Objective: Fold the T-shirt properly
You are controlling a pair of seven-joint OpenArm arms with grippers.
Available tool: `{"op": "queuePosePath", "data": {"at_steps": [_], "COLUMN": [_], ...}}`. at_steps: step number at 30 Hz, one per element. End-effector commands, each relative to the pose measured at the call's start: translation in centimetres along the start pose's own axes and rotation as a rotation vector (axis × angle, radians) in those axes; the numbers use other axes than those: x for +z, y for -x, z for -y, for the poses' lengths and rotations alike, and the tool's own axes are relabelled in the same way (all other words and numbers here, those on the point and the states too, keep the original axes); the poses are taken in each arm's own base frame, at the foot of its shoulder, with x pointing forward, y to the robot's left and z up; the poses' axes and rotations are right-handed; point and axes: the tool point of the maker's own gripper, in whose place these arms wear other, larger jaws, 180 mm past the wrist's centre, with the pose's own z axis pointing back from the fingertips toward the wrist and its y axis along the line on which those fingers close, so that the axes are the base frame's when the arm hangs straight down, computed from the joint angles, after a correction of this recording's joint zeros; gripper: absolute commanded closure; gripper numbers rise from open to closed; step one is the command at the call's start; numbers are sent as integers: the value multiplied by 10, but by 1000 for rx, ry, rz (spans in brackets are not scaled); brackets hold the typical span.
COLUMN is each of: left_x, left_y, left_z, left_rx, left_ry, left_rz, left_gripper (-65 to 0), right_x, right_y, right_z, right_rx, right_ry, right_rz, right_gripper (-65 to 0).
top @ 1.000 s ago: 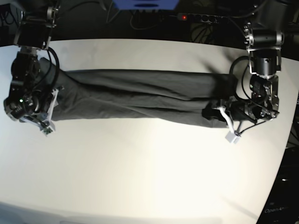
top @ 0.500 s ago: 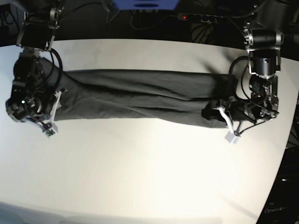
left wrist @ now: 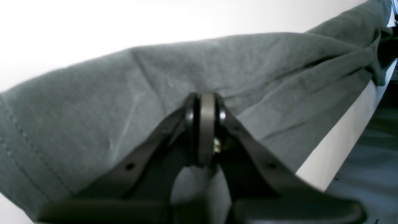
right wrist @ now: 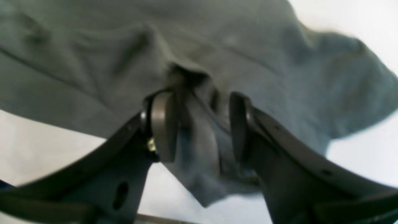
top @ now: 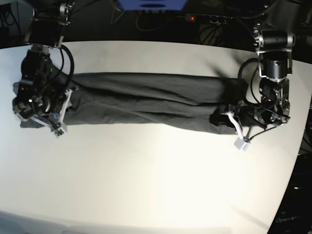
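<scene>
The left gripper [left wrist: 203,102], black with flat grey pads, has its jaws pressed together, pinching a fold at one end of the dark charcoal-grey soft-fabric T-shirt [top: 146,100]. Its arm comes down from the far table edge at that end of the shirt, wrist bent toward the cloth. The right gripper [right wrist: 199,124] sits at the shirt's opposite end, jaws parted with a bunched ridge of fabric between the pads; whether they grip it is unclear.
</scene>
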Motion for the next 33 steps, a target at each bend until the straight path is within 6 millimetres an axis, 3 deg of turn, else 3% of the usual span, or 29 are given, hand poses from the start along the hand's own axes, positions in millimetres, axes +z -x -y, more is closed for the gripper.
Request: {"op": "queuePosePath", "data": {"at_steps": [1, 10, 15, 28, 33], "left_x": [2, 4, 4, 2, 3], "left_y": [71, 73, 74, 74, 74], "left_z": [-28, -30, -30, -29, -29], "left_rx": [15, 18, 18, 18, 18], "left_ry": [-152, -156, -156, -153, -154], "left_rz": [-305, -308, -309, -309, -309], "left_gripper": [-37, -37, -37, -37, -37], "right_x": [9, 7, 4, 7, 9], "right_y": [-5, -3, 4, 0, -11], "right_z": [15, 12, 8, 13, 16], "right_rx": [-4, -1, 4, 10, 55], "right_ry": [39, 31, 22, 37, 59], "right_rz": [15, 8, -8, -2, -1], "right_gripper": [-273, -257, -65, -59, -58]}}
